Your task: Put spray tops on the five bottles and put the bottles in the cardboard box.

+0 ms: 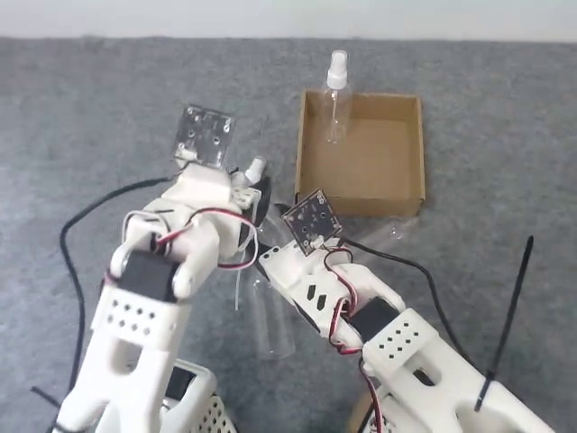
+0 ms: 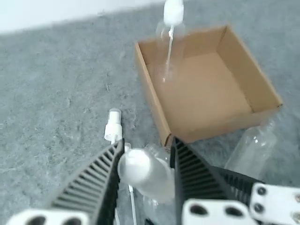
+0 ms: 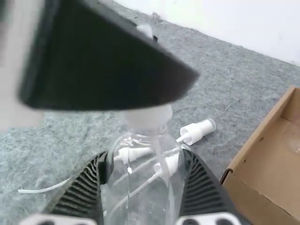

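High view shows both arms close together, just in front of the box. The left gripper is opening around a white top. The right gripper is clamped around a clear bottle and holds it upright, right under that top. The top sits at the mouth of the bottle. I cannot tell if it is on all the way.

One done bottle stands inside the box, by its far wall. A loose top lies on the worktop near the front of the box. An empty bottle lies just beside the box's front corner. Another one lies farther from the box, under the arms.

Here is what I think could go wrong. The top could go on crooked if the two grippers are not lined up. Then it would jam or pop off. The bottle is smooth and round, so a hard push from above could make it slip down or tip in the right gripper. If the thin tube misses the mouth, it could bend.

The arms are very close, so they could bump each other. The lying bottles roll easily, and a low arm could knock them away from the box. When this bottle goes into the box, it could hit the done bottle and tip it over.
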